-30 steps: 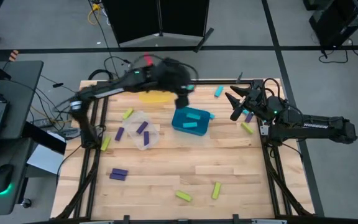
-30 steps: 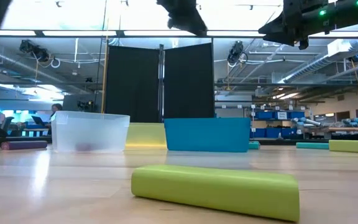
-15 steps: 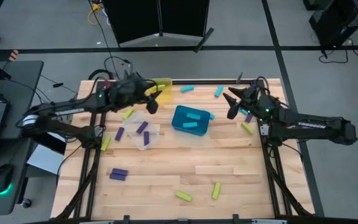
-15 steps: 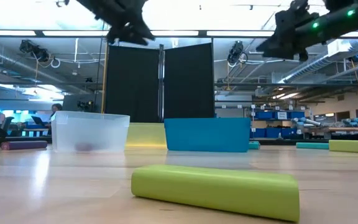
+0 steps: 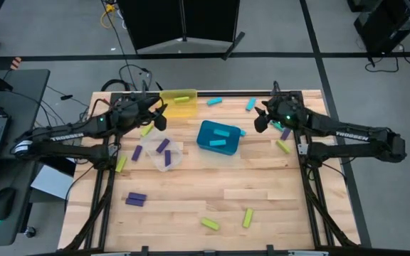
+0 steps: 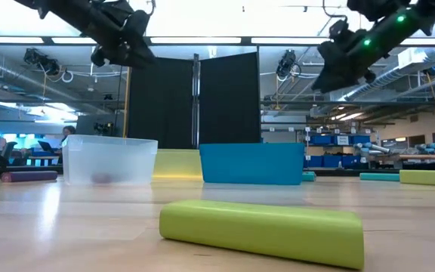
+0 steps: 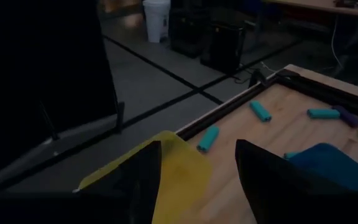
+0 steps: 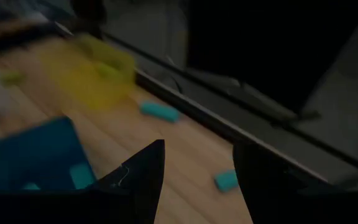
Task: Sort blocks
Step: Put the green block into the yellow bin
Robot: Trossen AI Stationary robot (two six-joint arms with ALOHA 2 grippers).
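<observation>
Small blocks lie scattered on the wooden table: cyan ones (image 5: 214, 102) (image 5: 250, 104) near the far edge, purple ones (image 5: 136, 199) (image 5: 137, 152), and yellow-green ones (image 5: 210, 224) (image 5: 248, 217) near the front. Two cyan blocks lie in the teal bin (image 5: 203, 144), purple ones are in the clear bin (image 5: 169, 162), and a yellow-green one is in the yellow bin (image 5: 169, 108). My left gripper (image 5: 160, 119) (image 7: 197, 149) hangs open in the air beside the yellow bin. My right gripper (image 5: 260, 122) (image 8: 199, 148) hangs open to the right of the teal bin. Both are empty.
A large yellow-green block (image 6: 263, 230) lies close in front of the low camera. A purple block (image 5: 285, 131) and a yellow-green block (image 5: 282, 146) lie under the right arm. The three bins stand together in the table's far half. Purple and yellow-green blocks lie between the bins and the near edge.
My left gripper has swung from above the teal bin toward the table's left, past the yellow bin, and stays open and empty. My right gripper has shifted slightly toward the left and tipped downward. No block or bin has moved.
</observation>
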